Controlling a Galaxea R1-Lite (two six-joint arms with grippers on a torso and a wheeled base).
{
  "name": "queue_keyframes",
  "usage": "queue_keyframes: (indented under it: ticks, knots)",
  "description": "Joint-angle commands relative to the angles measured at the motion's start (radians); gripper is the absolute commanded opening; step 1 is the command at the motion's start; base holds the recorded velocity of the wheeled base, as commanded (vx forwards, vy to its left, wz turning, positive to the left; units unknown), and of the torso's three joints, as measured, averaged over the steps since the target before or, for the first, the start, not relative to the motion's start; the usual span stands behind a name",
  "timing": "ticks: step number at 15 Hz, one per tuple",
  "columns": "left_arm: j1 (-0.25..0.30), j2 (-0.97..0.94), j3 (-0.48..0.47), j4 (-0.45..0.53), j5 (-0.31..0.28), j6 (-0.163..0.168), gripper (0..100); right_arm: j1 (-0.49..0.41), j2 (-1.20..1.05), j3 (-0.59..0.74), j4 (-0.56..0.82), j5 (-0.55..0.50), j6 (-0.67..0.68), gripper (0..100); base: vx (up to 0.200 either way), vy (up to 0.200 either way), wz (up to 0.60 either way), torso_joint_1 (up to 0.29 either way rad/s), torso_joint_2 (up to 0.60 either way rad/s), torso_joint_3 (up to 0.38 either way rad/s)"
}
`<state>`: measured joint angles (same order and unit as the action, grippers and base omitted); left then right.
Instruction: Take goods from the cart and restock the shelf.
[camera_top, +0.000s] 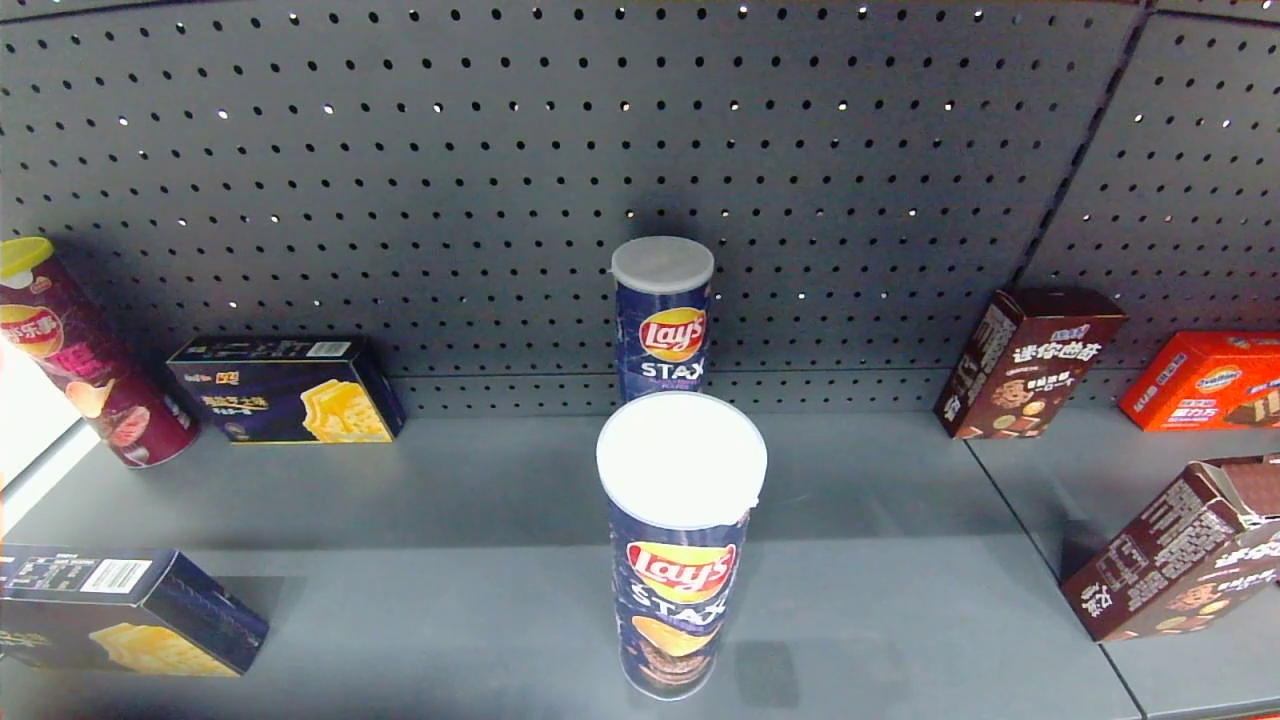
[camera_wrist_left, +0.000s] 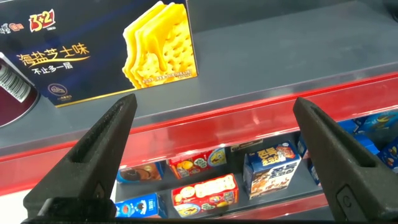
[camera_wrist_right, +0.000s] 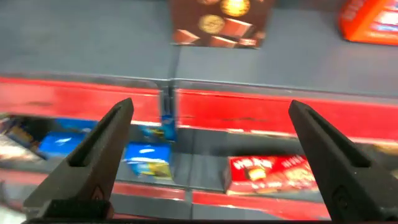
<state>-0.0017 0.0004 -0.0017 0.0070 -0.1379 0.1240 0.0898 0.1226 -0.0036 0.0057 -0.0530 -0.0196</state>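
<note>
Head view puts the front chip can (camera_top: 680, 560) upright on the shelf (camera_top: 900, 600), close to its front edge, with a second chip can (camera_top: 662, 320) upright behind it against the pegboard (camera_top: 400, 180), the two apart. Tall and narrow, the front can would probably topple at a light knock. An arm coming up over the red rail (camera_wrist_left: 249, 124) with more stock could clip it and send it rolling off. Both wrist views add what the head view lacks: the left gripper (camera_wrist_left: 214, 102) and the right gripper (camera_wrist_right: 210, 104), each with jaws spread wide and nothing between them, low before the rail, with stocked lower shelves (camera_wrist_left: 205, 193) beneath. Left wrist view faces the cracker box (camera_wrist_left: 112, 50), the right one the brown biscuit box (camera_wrist_right: 217, 22) — neither seems lined up on the cans.
</note>
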Motion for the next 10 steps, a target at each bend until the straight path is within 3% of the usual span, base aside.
queue_keyframes:
  ticks: [1, 4, 10]
  knots:
    - [0.000, 0.001, 0.000, 0.001, 0.000, 0.000, 100, -0.088, 0.025, 0.002, 0.000, 0.001, 0.000, 100, 0.000, 0.000, 0.00, 0.000, 0.00, 0.000]
    - [0.000, 0.001, 0.000, -0.001, 0.000, 0.000, 100, -0.087, -0.100, 0.002, -0.003, 0.001, 0.000, 100, 0.000, 0.000, 0.00, 0.000, 0.00, 0.000]
    - [0.000, 0.001, 0.000, -0.001, 0.003, -0.006, 100, -0.090, -0.115, 0.002, -0.003, 0.002, 0.006, 100, 0.000, 0.000, 0.00, 0.000, 0.00, 0.000]
